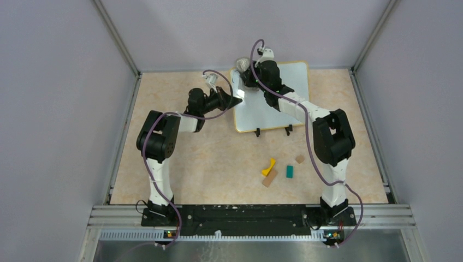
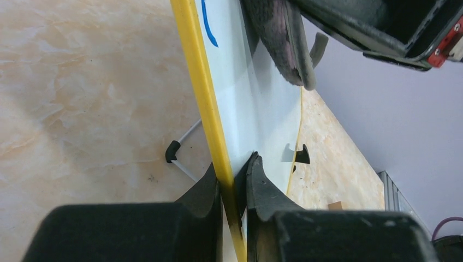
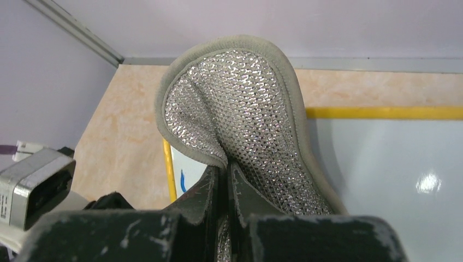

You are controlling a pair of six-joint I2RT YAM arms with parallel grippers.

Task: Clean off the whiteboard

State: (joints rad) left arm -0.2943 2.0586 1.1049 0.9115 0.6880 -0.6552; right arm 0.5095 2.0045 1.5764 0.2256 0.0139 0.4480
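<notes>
Your right gripper [image 3: 224, 177] has its jaws pinched narrow on a fold of the grey, silver-meshed wiping pad [image 3: 245, 103]. That leaves the broad flap standing clear of the fingers, free to lie flat against a surface. It hangs over the far-left corner of the large white rounded-corner whiteboard [image 1: 267, 112] with the thin yellow frame. The board sits at the far middle of the beige marbled table [image 1: 207, 164], propped on its small black clip feet [image 1: 257, 132].

Your left gripper [image 2: 233, 177] is closed on the board's left edge, one finger on each side of the yellow rim. That hold looks meant to brace it, since a board on such light feet would likely slide or tip under a wiping push.

A short blue pen stroke [image 2: 206, 24] shows just beside the rim near that corner, right next to the pad, which is probably why you have the pad there. Whether the pad is actually pressing on the white face is hard to tell from these angles.

Well apart, nearer the arm bases, lie a yellow curved piece [image 1: 268, 166], a teal block [image 1: 290, 171] and two brown blocks [image 1: 269, 178], out of the wiping path
</notes>
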